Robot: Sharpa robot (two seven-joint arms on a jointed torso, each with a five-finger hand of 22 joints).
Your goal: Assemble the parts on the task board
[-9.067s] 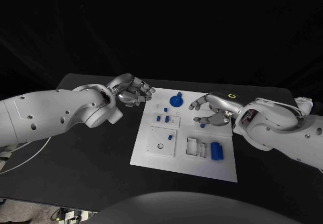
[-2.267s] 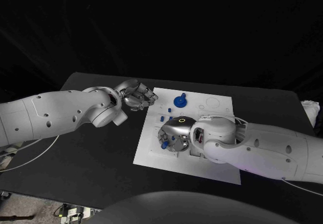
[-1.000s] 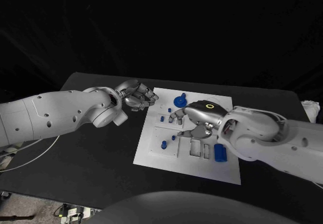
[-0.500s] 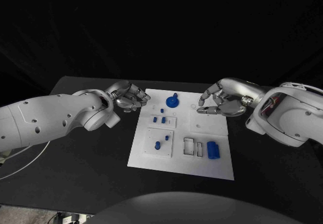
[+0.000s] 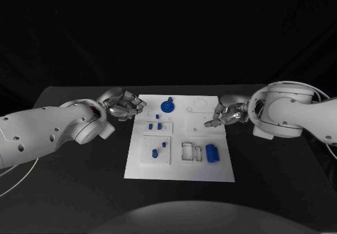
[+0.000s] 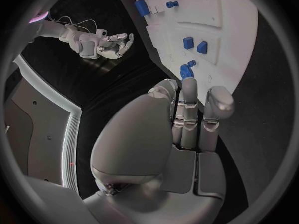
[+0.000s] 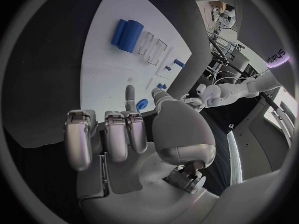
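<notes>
The white task board (image 5: pixel 179 168) lies in the middle of the table. On it are a round blue knob (image 5: pixel 167 106), two small blue blocks (image 5: pixel 154 126), a small peg (image 5: pixel 164 144) with a blue part (image 5: pixel 154 154) standing beside it, and a large blue block (image 5: pixel 213 153) next to two open slots (image 5: pixel 188 151). My left hand (image 5: pixel 123 105) hovers just off the board's far left corner, fingers curled in on nothing (image 6: pixel 187 114). My right hand (image 5: pixel 225 113) hangs at the board's right edge, most fingers curled, holding nothing (image 7: pixel 118 134).
Black table (image 5: pixel 77 185) surrounds the board on all sides. My two white forearms reach in from the left and the right, level with the board's far half. The left wrist view shows the board (image 6: pixel 233 25) ahead of the curled fingers, with the right hand (image 6: pixel 102 42) beyond it.
My right hand has drawn back from over the board's middle to its right edge. A blue part now stands in the near-left plate where a bare ring showed before. The camera has shifted.
</notes>
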